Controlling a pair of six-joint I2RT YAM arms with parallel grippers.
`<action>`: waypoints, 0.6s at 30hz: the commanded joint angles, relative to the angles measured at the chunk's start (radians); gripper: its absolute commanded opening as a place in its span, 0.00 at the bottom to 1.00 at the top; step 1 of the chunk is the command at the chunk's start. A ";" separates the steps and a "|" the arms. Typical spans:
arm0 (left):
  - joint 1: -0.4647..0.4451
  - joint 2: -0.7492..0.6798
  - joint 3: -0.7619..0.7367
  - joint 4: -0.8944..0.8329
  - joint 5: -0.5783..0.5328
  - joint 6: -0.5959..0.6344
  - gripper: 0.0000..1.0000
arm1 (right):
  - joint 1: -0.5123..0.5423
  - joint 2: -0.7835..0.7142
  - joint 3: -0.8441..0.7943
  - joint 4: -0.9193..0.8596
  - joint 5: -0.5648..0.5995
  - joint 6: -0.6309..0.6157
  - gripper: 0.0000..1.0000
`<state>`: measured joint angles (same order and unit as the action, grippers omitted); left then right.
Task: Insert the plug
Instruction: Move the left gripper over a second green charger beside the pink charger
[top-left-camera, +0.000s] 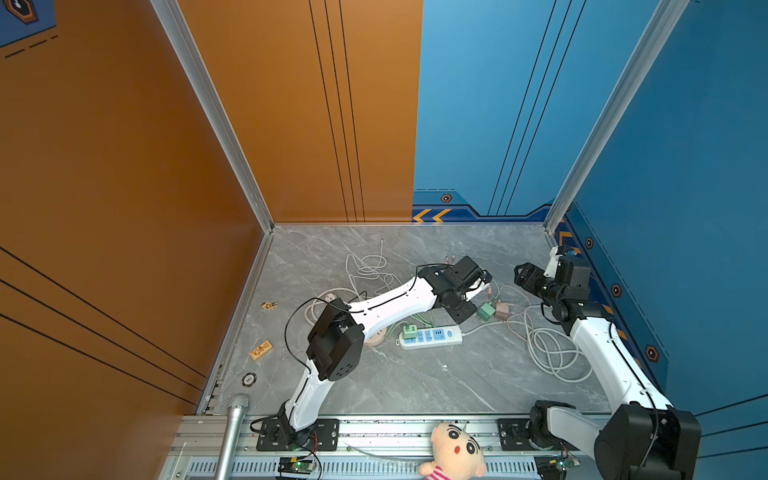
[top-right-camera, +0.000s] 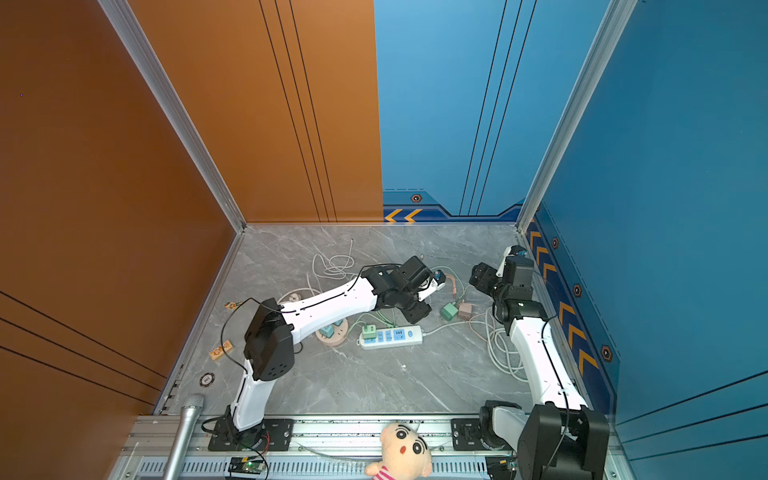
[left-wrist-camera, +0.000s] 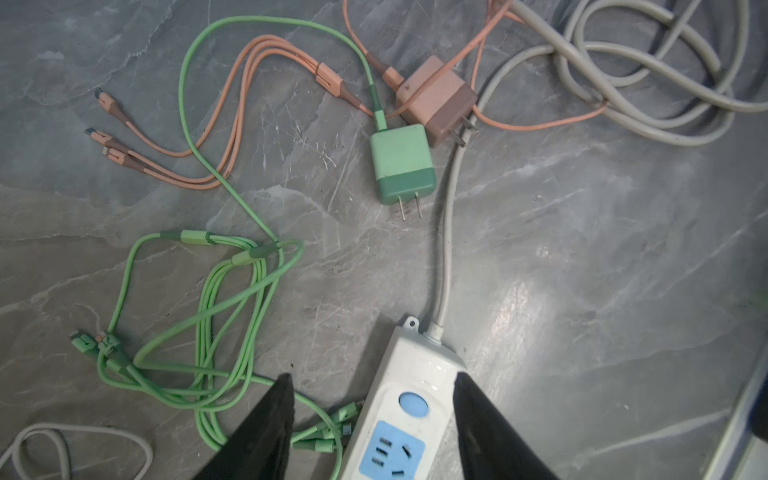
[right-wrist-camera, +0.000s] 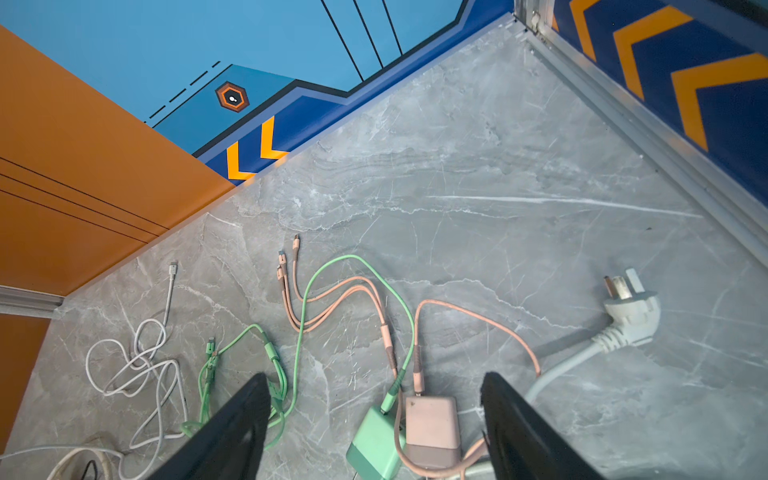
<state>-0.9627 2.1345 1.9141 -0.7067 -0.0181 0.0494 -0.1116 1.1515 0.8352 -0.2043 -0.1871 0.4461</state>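
The green adapter lies flat on the grey marble table, unplugged, its two prongs bare and pointing toward the white power strip. It is near the strip's cable end but apart from it. A pink adapter lies just beside it, also unplugged, with its prongs resting against the strip's grey cable. In both top views the two adapters sit side by side beyond the strip's right end, the green one to the left of the pink one. Another green adapter already stands in the socket at the strip's left end. The left gripper is released, its fingers spread wide with nothing between them; its wrist view shows the strip's switch end below. The right gripper is likewise released and empty, looking down on both adapters. The strip's own three-pin plug lies loose on the table off to the side. Green and pink charging cables trail from the adapters.
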 joint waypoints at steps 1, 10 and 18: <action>-0.013 0.046 0.066 -0.004 -0.070 -0.057 0.62 | -0.008 0.010 0.008 -0.031 -0.040 0.038 0.81; -0.049 0.203 0.212 0.002 -0.066 -0.073 0.68 | -0.018 0.058 0.033 -0.052 -0.066 0.042 0.81; -0.080 0.295 0.296 0.008 -0.109 -0.095 0.69 | -0.026 0.049 0.029 -0.058 -0.072 0.038 0.81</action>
<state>-1.0328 2.4054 2.1796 -0.6975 -0.0986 -0.0185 -0.1303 1.2083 0.8452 -0.2359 -0.2405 0.4732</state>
